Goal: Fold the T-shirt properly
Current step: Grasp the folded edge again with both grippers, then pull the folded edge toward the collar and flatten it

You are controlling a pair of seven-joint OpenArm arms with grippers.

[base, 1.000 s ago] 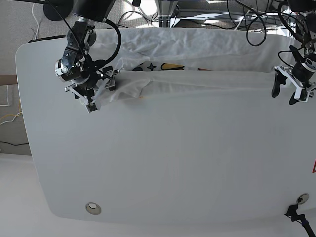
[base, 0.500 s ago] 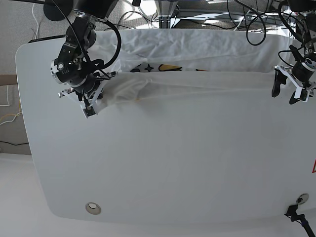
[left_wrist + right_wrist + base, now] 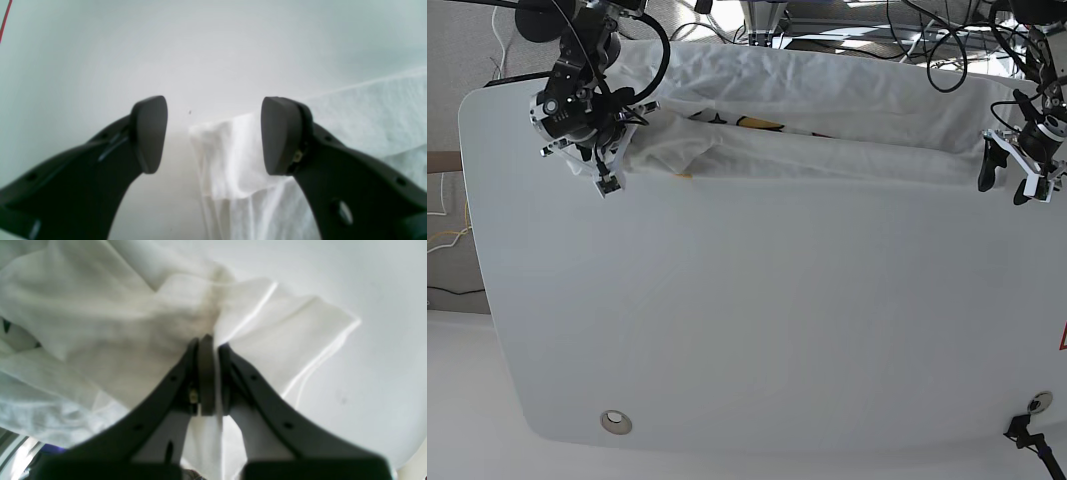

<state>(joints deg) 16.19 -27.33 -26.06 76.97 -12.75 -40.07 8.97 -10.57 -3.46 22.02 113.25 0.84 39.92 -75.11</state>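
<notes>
The white T-shirt (image 3: 827, 110) lies bunched in a long band across the table's far side, and a bit of yellow and dark print (image 3: 757, 123) peeks out. My right gripper (image 3: 607, 180) at the far left is shut on a fold of the shirt's cloth (image 3: 267, 320), which bunches around the right gripper (image 3: 207, 346). At the far right, my left gripper (image 3: 1005, 178) stands open well above the table. In its wrist view a shirt corner (image 3: 227, 150) lies between the spread fingers (image 3: 283, 133), untouched.
The white table (image 3: 757, 320) has a rounded front edge with a metal grommet at the front left (image 3: 615, 422) and another at the front right (image 3: 1039, 403). Cables (image 3: 927, 50) hang behind the far edge. A red mark (image 3: 1063, 340) sits at the right border.
My right gripper went from open to shut on the shirt's left end and drew it toward the far left. The shirt's near edge shifted back. The left gripper barely moved.
</notes>
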